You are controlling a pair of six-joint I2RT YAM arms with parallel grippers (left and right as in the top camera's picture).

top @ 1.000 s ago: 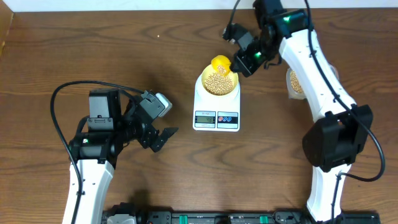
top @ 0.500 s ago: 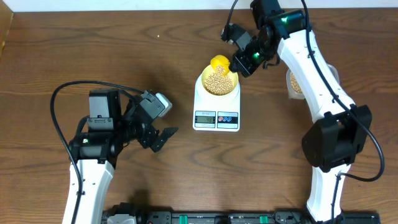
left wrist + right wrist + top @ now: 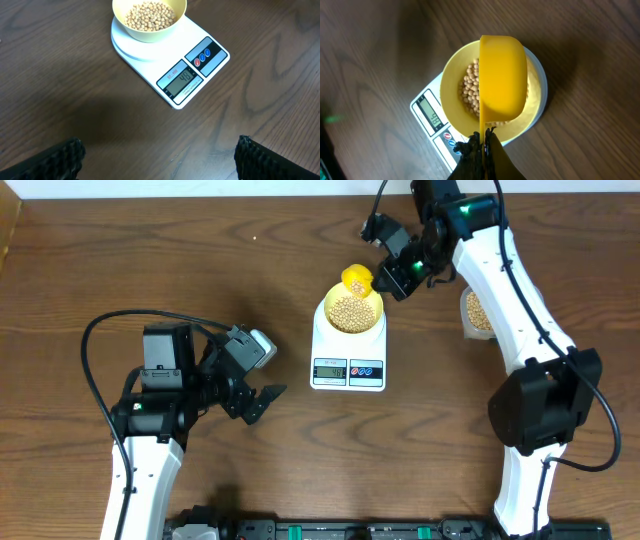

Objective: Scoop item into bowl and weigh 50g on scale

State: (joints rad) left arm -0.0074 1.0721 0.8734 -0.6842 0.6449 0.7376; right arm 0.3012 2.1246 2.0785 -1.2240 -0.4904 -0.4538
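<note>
The pale yellow bowl (image 3: pixel 349 313) sits on the white scale (image 3: pixel 348 370), holding tan beans (image 3: pixel 149 14). The scale's display (image 3: pixel 180 80) shows digits. My right gripper (image 3: pixel 398 272) is shut on the handle of a bright yellow scoop (image 3: pixel 356 279), held tipped on its side over the bowl's far rim. In the right wrist view the scoop (image 3: pixel 502 79) covers much of the bowl (image 3: pixel 452 80) and beans (image 3: pixel 470 90). My left gripper (image 3: pixel 262 402) is open and empty, left of the scale; its fingers (image 3: pixel 160 160) frame bare wood.
A clear tub of beans (image 3: pixel 476 311) stands to the right of the scale, partly behind my right arm. A black rail runs along the table's front edge (image 3: pixel 330 530).
The scoop and right gripper have shifted slightly up and away from the bowl's middle toward its far rim. The left arm has not moved.
</note>
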